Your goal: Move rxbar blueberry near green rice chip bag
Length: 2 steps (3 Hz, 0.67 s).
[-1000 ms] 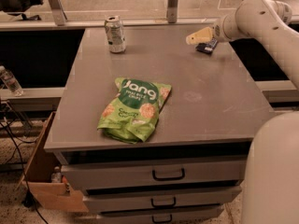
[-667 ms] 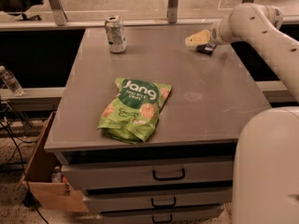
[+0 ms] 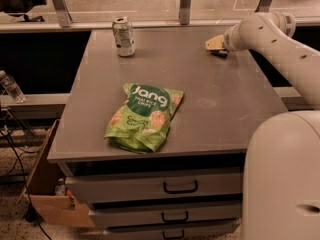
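Observation:
The green rice chip bag (image 3: 145, 116) lies flat near the table's front, left of centre, with its white "Jang" lettering facing up. The rxbar blueberry (image 3: 219, 53) shows only as a small dark sliver on the far right part of the table, mostly hidden under my gripper. My gripper (image 3: 215, 44) is at the end of the white arm, right over the bar and close to the tabletop. It is well away from the bag, which lies to its front left.
A silver drink can (image 3: 123, 36) stands upright at the far left of the grey table (image 3: 225, 114). Drawers (image 3: 180, 186) sit below the tabletop. My white base (image 3: 285, 179) fills the lower right. A cardboard box (image 3: 45, 184) and a water bottle (image 3: 11, 86) are at the left.
My arm has shifted slightly and dropped a little, while the gripper stays over the bar at the far right. The bag and the can have not moved.

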### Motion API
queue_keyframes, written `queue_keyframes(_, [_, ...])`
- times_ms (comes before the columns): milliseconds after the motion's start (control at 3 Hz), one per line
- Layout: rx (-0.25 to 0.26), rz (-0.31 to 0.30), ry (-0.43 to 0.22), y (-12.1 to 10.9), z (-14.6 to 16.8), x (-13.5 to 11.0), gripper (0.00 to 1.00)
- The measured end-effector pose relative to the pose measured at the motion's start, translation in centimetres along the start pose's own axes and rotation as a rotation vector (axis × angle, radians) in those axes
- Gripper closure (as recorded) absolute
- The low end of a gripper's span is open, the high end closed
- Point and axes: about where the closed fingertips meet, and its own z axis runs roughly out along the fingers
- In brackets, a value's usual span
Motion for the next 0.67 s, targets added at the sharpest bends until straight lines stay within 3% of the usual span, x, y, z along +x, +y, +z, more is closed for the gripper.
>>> queue_keyframes(667, [-0.022,-0.014,-0.031,1.4,-1.6,-0.2,0.93])
